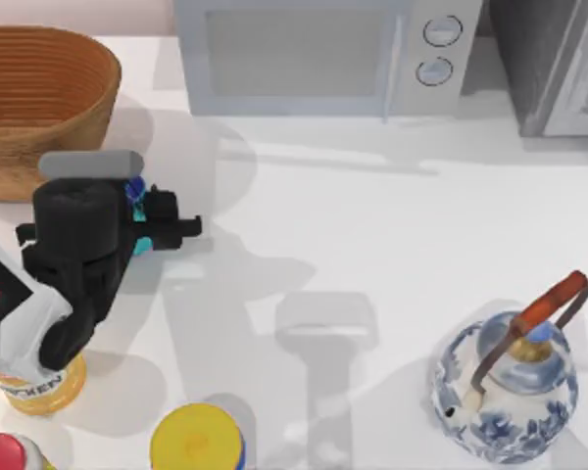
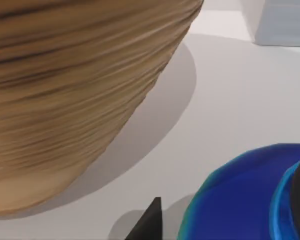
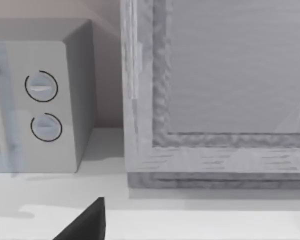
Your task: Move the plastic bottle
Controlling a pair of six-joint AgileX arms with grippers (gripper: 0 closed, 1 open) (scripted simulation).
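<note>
Left gripper [image 1: 142, 217] over the bottle [image 1: 135, 192] just beside the basket [image 1: 39, 98], whether clamped I cannot tell; bottle apparently reached, moving not evidently done; teapot [image 1: 505, 392] well apart; microwave [image 1: 314, 54] beyond.

Our left arm reaches over the left side of the table, its gripper closed around a small bottle.

Seen from above, our black left gripper [image 1: 142, 217] sits at the end of a bulky black wrist with a white forearm behind it, angled in from the lower left edge. Its dark fingers clasp the small turquoise-and-blue plastic bottle [image 1: 135, 193]. In our right wrist view, one black fingertip [image 3: 85, 222] of the right gripper pokes into view.
</note>
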